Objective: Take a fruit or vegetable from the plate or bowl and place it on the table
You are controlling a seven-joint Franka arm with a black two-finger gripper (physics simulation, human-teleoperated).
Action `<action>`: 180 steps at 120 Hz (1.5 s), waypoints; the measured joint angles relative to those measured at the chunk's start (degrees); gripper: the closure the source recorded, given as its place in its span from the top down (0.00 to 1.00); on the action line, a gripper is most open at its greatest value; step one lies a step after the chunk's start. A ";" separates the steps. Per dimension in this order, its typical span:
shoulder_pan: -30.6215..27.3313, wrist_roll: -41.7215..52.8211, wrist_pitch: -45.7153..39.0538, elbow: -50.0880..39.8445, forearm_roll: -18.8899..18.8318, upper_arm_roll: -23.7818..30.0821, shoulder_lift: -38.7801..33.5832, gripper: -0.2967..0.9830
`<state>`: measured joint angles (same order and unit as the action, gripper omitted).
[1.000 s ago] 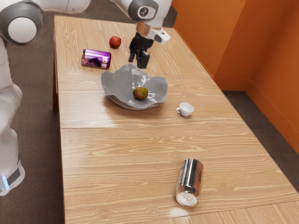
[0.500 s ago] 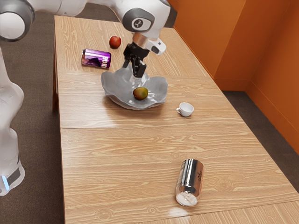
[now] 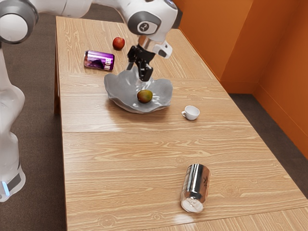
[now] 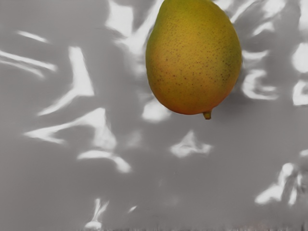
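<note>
My black gripper [image 3: 138, 73] hangs over the far part of the grey wavy bowl [image 3: 115, 90], its two fingers spread apart with nothing between them. A green-and-reddish mango [image 3: 145, 96] lies inside the bowl, a little below the gripper and towards the exterior view's bottom. In the wrist view the mango [image 4: 194, 57] shows its speckled yellow-green skin and short stem, resting on the shiny grey bowl surface [image 4: 144, 192]. A red apple [image 3: 119, 43] sits on the wooden table [image 3: 125, 163], beyond the bowl.
A purple can [image 3: 99, 60] lies on its side between the apple and the bowl. Beside the bowl, towards the exterior view's right, stands a small white cup [image 3: 191, 113]. A silver can [image 3: 195, 188] lies nearer the exterior view's bottom. Orange walls [image 3: 279, 62] rise beyond the table's edge.
My gripper has come lower over the bowl, turning as it moved, and its fingers now stand wider apart in view. The mango and the other objects have stayed in place.
</note>
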<state>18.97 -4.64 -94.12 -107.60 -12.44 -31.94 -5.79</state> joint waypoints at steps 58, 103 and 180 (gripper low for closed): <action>0.82 -0.73 0.14 1.99 4.73 -0.05 -0.17 0.77; -13.89 0.25 0.43 3.17 4.85 5.61 -1.82 0.77; -33.15 6.63 1.26 2.71 11.93 25.53 -1.24 0.77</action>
<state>-14.18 1.99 -92.87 -104.89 -0.51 -6.42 -7.03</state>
